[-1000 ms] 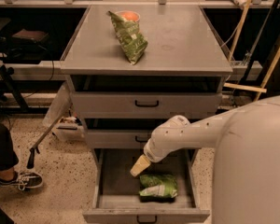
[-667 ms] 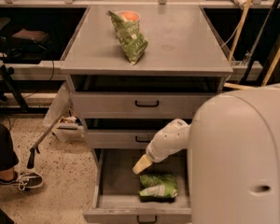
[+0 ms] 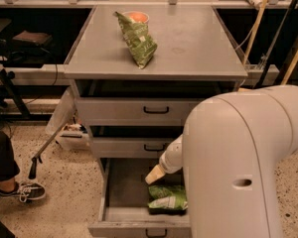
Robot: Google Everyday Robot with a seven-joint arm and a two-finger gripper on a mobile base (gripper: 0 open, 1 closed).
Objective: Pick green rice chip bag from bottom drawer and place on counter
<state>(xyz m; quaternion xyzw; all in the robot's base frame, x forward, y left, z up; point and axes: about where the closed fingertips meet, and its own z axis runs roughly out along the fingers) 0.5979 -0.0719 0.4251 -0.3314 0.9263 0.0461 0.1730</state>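
Robotics laboratory or test workshop. A grey metal drawer cabinet (image 3: 119, 110) with a matte surface (image 3: 193, 38) stands on a speckled floor (image 3: 64, 192), with dark racking and a leaning wooden pole (image 3: 257, 24) behind. A white robot arm (image 3: 238, 162) fills the right foreground, its gripper (image 3: 155, 174) over the open bottom drawer (image 3: 124, 192). A bystander's sneaker (image 3: 25, 191) shows at left

1. We see the counter (image 3: 188, 38) as grey metal, matt and smooth.
2. The bottom drawer (image 3: 120, 192) looks to be the same matt grey metal.
3. The green rice chip bag (image 3: 168, 199) is crinkly film with a slight gloss.
4. The gripper (image 3: 155, 174), just above this bag inside the drawer, has a matt tan tip.
5. The arm shell (image 3: 238, 143) is smooth white plastic with a soft sheen.
6. The olive-green bag (image 3: 138, 41) on the counter is wrinkled film too.
7. The floor (image 3: 64, 202) looks like speckled stone.
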